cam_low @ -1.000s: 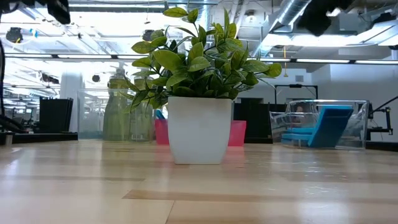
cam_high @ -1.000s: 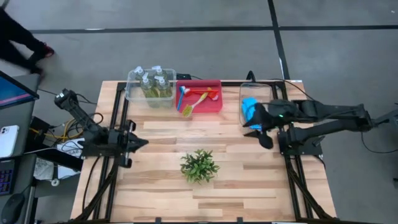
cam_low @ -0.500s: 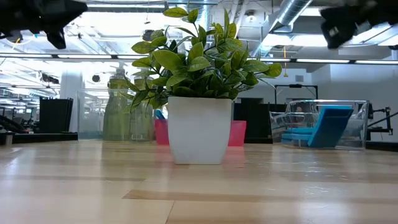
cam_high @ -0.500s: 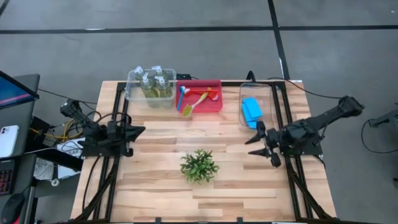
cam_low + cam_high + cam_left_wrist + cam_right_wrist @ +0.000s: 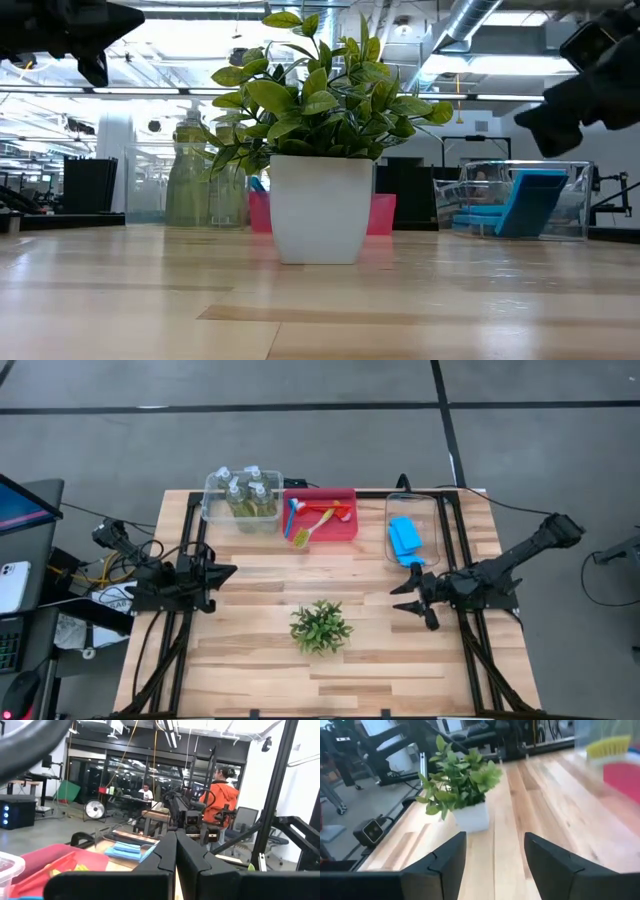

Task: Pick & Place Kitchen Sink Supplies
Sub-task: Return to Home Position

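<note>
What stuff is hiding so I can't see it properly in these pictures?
Brushes: in the low view, the plant pot hides most of them.
Sponges: stacked in the high view, so their count is unclear.
Bottles: in the low view, leaves cover some.

We see the worktop (image 5: pixel 400 660) of smooth pale wood, a clear glossy plastic bin (image 5: pixel 432 530), a red plastic bin (image 5: pixel 320 491) and matt blue sponges (image 5: pixel 404 538).
</note>
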### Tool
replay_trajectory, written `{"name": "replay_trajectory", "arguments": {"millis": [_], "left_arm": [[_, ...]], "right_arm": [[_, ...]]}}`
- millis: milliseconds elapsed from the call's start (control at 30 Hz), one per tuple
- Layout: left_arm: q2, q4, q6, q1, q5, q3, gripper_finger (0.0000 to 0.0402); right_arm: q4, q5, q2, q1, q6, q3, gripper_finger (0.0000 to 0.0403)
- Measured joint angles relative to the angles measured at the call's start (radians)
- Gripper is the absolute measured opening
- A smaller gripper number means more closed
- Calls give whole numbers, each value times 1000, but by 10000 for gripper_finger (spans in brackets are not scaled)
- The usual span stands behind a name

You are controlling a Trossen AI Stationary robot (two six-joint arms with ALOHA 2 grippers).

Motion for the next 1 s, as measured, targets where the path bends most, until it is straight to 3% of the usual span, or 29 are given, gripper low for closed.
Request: {"name": "replay_trajectory", "arguments": {"millis": [267, 1000], "left_arm": [[0, 41, -140, 0, -2, 1, 4], [1, 42, -146, 0, -3, 1, 4]], "right_arm": [[-44, 0, 0, 14, 125, 0, 194], [-47, -2, 0, 14, 136, -1, 194]]}}
